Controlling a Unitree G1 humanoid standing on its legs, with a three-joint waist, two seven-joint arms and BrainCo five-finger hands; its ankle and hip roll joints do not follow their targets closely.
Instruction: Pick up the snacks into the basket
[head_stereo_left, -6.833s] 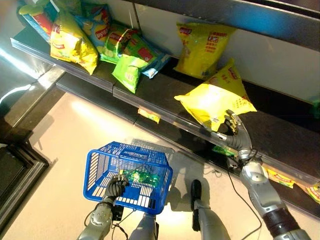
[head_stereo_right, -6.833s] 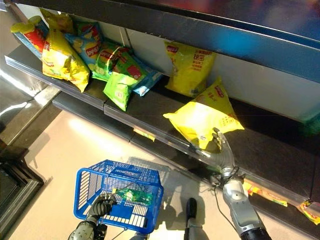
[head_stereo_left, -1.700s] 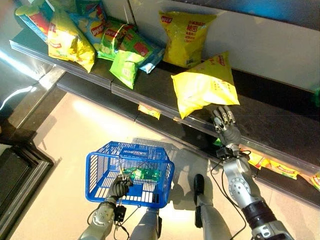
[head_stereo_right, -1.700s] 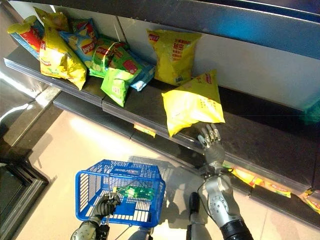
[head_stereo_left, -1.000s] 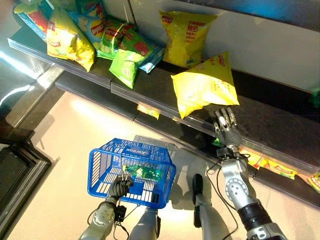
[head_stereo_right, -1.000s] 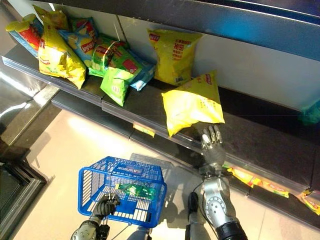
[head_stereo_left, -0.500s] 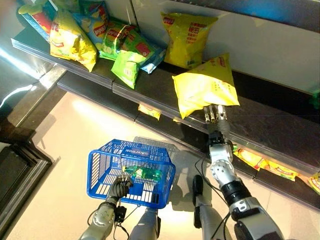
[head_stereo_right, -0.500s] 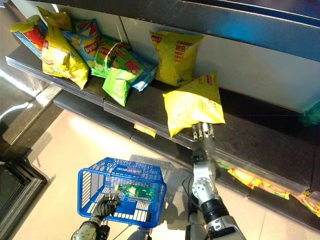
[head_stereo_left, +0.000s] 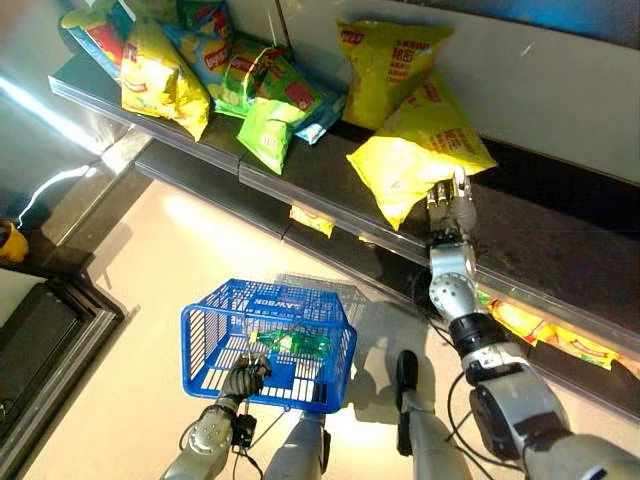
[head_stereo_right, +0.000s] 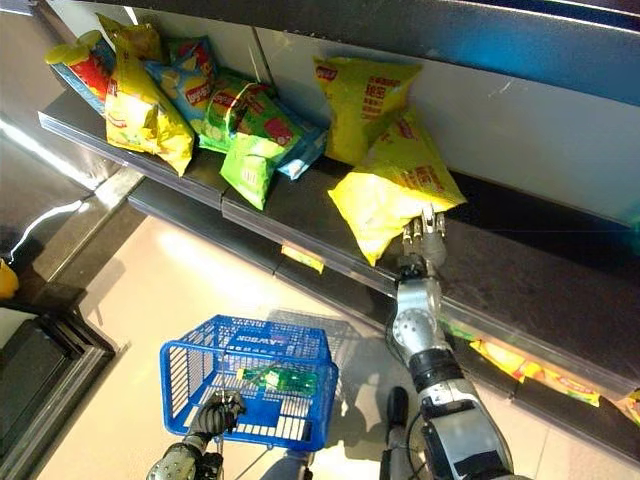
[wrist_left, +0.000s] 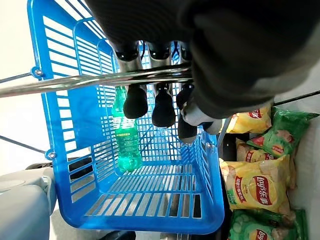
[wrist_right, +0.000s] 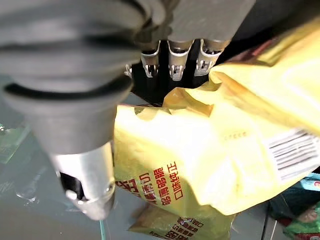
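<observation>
Right hand (head_stereo_left: 451, 213) at the big yellow crinkled snack bag (head_stereo_left: 415, 150)
Its grip cannot be told; left hand (head_stereo_left: 243, 379) curls round the blue wire basket's (head_stereo_left: 268, 344) handle.

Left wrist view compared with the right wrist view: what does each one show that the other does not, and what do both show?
The left wrist view alone shows the left hand curled round the metal handle of the blue basket, with a green bottle lying inside. The right wrist view alone shows the right hand at the edge of the large yellow snack bag on the dark shelf; its fingertips show at the bag's edge. Both show yellow and green snack bags on the shelving.
</observation>
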